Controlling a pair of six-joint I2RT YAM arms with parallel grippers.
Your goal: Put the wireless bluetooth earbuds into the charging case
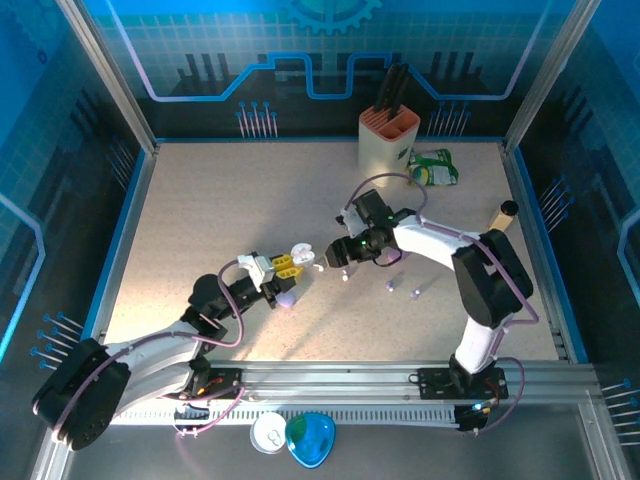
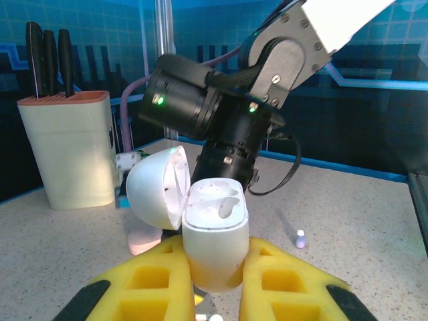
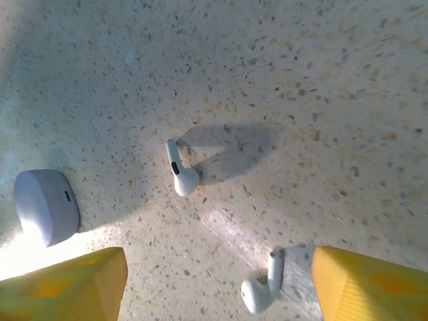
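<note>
My left gripper (image 2: 214, 257) (image 1: 287, 266) is shut on a white charging case (image 2: 215, 231) (image 1: 299, 254), held upright between the yellow fingers with its lid (image 2: 157, 187) swung open to the left. The wells look empty. My right gripper (image 3: 217, 294) (image 1: 335, 261) hovers open just beyond the case, facing down at the table. Two white earbuds lie under it: one (image 3: 180, 170) ahead of the fingers, the other (image 3: 263, 289) between them, close to the right finger (image 3: 374, 287). Two small lilac earbuds (image 1: 390, 287) (image 1: 413, 293) lie further right; one lilac earbud (image 2: 300, 239) shows past the case.
A pale lilac closed case (image 3: 45, 206) (image 1: 287, 298) lies on the table near both grippers. A knife block (image 1: 388, 140) (image 2: 67, 147) stands at the back with a green packet (image 1: 435, 167) beside it. A wooden cylinder (image 1: 505, 213) lies at the right edge.
</note>
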